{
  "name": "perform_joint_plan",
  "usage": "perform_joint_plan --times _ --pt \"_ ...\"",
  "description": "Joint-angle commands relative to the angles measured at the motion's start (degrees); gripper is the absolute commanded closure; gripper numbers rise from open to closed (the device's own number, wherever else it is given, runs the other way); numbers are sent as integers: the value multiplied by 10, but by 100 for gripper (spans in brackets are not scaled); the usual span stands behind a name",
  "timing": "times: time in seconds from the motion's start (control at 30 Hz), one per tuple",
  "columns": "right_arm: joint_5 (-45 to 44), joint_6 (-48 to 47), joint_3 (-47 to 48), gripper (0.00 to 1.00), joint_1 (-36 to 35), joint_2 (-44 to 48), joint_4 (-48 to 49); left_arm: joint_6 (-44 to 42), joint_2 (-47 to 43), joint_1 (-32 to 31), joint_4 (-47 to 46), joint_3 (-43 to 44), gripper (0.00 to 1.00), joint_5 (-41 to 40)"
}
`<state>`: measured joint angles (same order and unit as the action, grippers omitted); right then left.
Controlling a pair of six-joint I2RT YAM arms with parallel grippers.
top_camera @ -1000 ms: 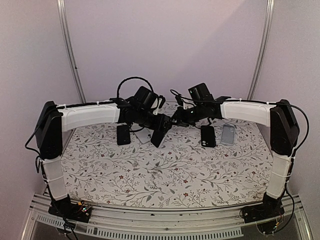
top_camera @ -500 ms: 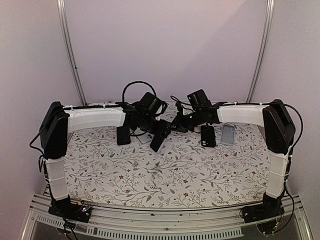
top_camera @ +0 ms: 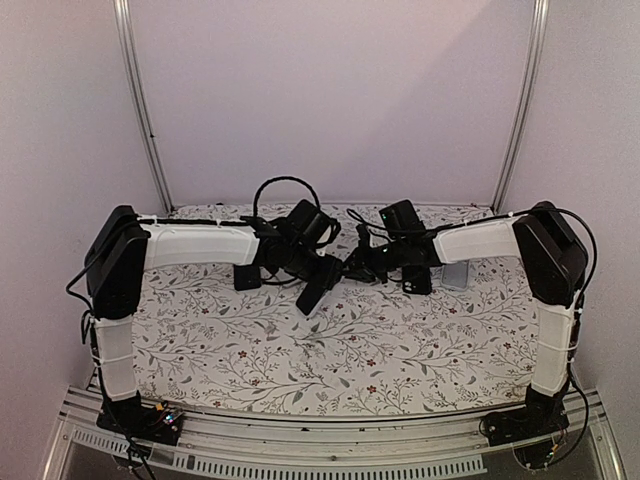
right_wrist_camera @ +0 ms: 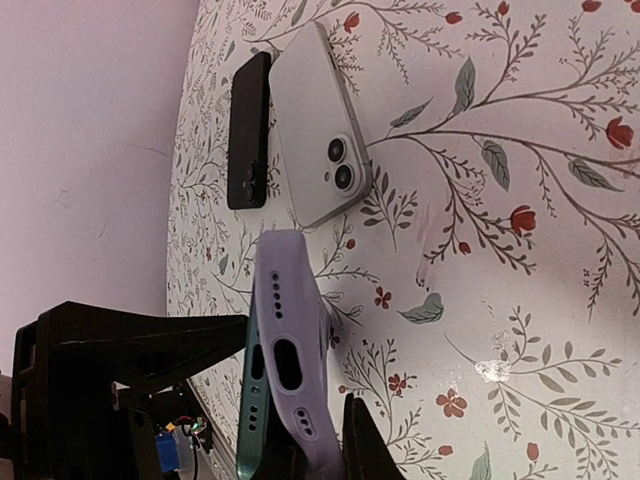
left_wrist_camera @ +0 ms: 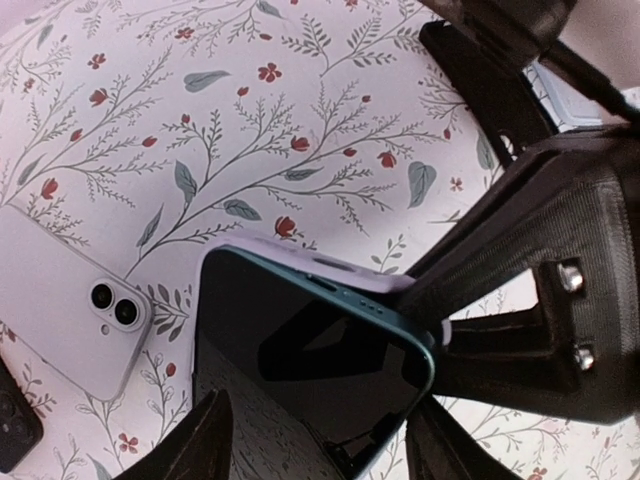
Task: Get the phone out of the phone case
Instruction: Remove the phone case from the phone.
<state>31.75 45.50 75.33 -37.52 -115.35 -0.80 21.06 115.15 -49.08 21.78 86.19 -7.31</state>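
Held up over the middle of the table [top_camera: 400, 350], the teal-edged phone [left_wrist_camera: 300, 350] sits in its lilac case [right_wrist_camera: 305, 330]. The left gripper [left_wrist_camera: 315, 445] is still closing around it. The right gripper [top_camera: 352, 268] is closed on the port end. The case looks soft and peelable from a corner, while the phone looks rigid, slick and breakable. Farther back lie one white phone [left_wrist_camera: 70, 300], one black phone left [right_wrist_camera: 248, 130], another right [top_camera: 418, 282], and one pale case [top_camera: 457, 275].

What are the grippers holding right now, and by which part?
Only the right gripper holds the teal phone in its lilac case, at the port end; the left gripper is still closing around it.
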Motion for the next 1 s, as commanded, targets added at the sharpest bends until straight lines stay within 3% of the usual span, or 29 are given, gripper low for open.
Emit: perform_joint_plan --times 0.0,0.97 --pt "112 41 -10 100 -16 5 53 -1 25 18 -19 -16 42 -87" --pt "174 173 -75 100 -6 20 179 -33 81 -28 43 49 52 -277"
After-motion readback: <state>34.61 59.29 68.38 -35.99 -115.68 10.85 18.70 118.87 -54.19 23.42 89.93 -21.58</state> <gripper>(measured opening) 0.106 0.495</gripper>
